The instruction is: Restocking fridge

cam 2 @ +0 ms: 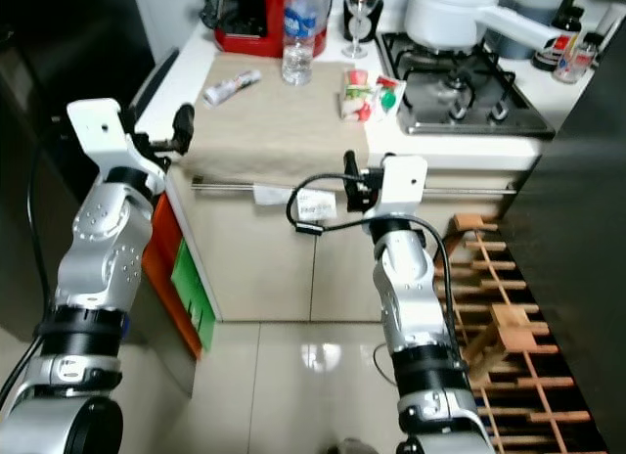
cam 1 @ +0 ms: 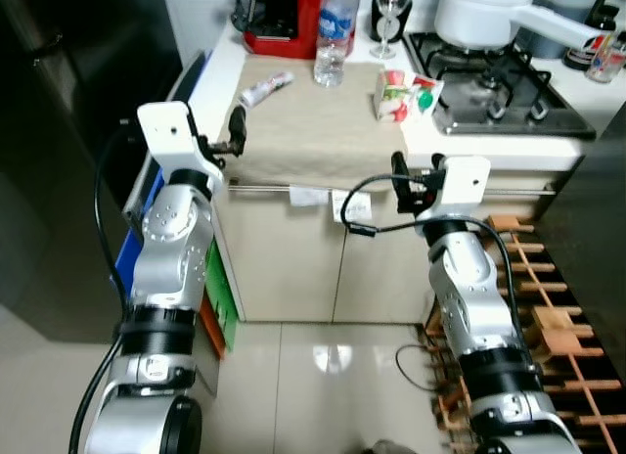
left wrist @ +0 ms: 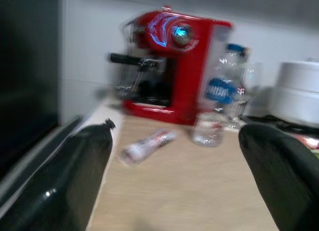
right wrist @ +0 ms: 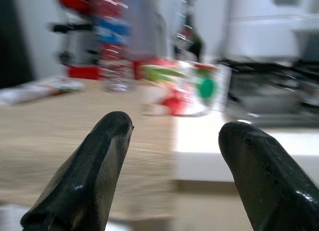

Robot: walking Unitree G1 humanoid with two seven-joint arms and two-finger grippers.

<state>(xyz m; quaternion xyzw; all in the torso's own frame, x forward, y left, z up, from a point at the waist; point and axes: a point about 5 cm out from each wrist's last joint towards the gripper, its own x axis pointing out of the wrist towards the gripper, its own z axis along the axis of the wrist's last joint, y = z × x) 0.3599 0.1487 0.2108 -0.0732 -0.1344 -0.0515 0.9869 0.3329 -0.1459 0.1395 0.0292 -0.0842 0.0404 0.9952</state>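
On the counter's beige mat [cam 1: 303,131] lie a clear water bottle [cam 1: 333,38] with a blue label, a red, white and green carton [cam 1: 403,94], and a small wrapped tube [cam 1: 264,89]. My left gripper [cam 1: 236,131] is raised at the mat's left edge, open and holding nothing; in the left wrist view its fingers [left wrist: 75,181] frame the tube [left wrist: 147,144] and bottle [left wrist: 217,99]. My right gripper [cam 1: 403,175] is open and empty just above the counter's front edge, pointing at the carton [right wrist: 182,86]. The dark fridge [cam 1: 68,131] stands to the left.
A red coffee machine [cam 1: 284,19], a wine glass [cam 1: 388,19], a gas stove [cam 1: 499,82] and a white pot [cam 1: 484,14] occupy the back of the counter. A rail with tags [cam 1: 323,193] runs along the cabinet front. A wooden rack [cam 1: 548,317] stands on the floor at right.
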